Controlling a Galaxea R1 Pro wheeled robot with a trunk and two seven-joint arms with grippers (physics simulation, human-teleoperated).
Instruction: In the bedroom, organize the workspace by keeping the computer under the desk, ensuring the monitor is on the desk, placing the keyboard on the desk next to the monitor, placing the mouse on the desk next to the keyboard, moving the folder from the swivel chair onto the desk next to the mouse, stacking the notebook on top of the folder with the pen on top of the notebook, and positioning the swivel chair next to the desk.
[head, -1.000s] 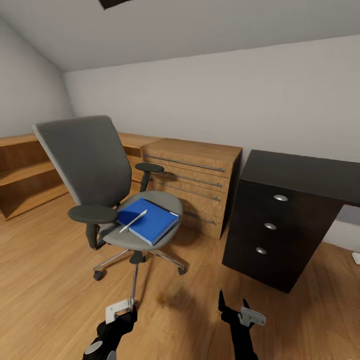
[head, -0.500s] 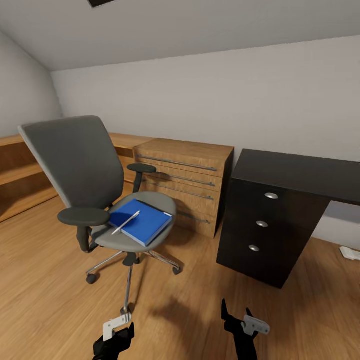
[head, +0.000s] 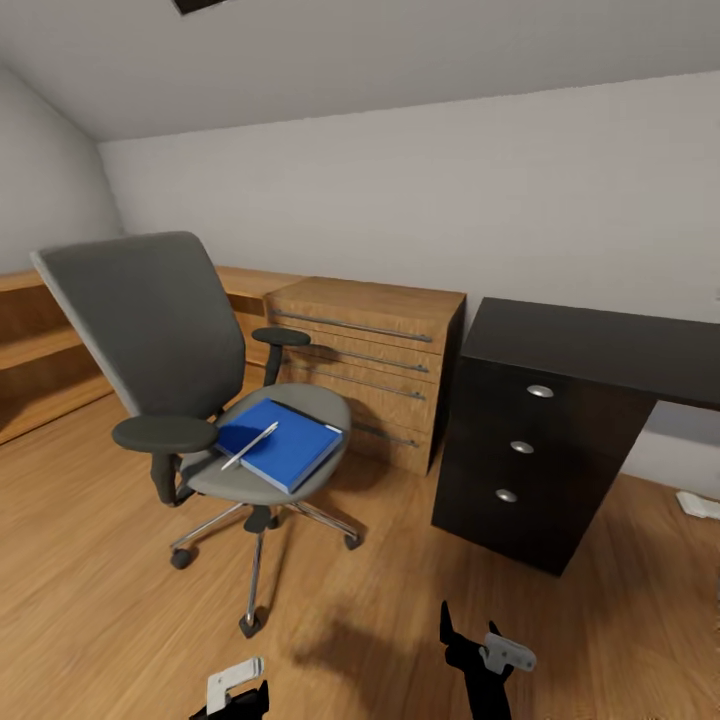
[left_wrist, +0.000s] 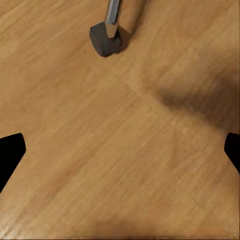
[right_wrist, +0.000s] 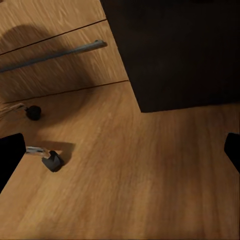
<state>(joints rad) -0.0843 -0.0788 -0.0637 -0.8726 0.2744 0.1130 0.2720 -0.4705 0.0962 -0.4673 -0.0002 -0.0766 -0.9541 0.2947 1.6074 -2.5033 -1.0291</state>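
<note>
Head view showed one swivel chair (head: 190, 370) ahead and left of both arms, carrying one blue folder (head: 281, 441) on its seat with one pen (head: 250, 445) lying across it, the pen's long axis running diagonally. One desk (head: 590, 345) stood to the right, one wooden cabinet (head: 365, 350) between them. The left gripper (head: 235, 690) sat nearer the chair than the right gripper (head: 470, 640).

Left wrist view had black fingertips (left_wrist: 11, 150) spread wide, empty, over floor beside one castor (left_wrist: 106, 40).

Right wrist view likewise showed wide, empty jaws; two castors (right_wrist: 52, 161) lay beyond, and the desk's dark drawer block (right_wrist: 175, 50).
</note>
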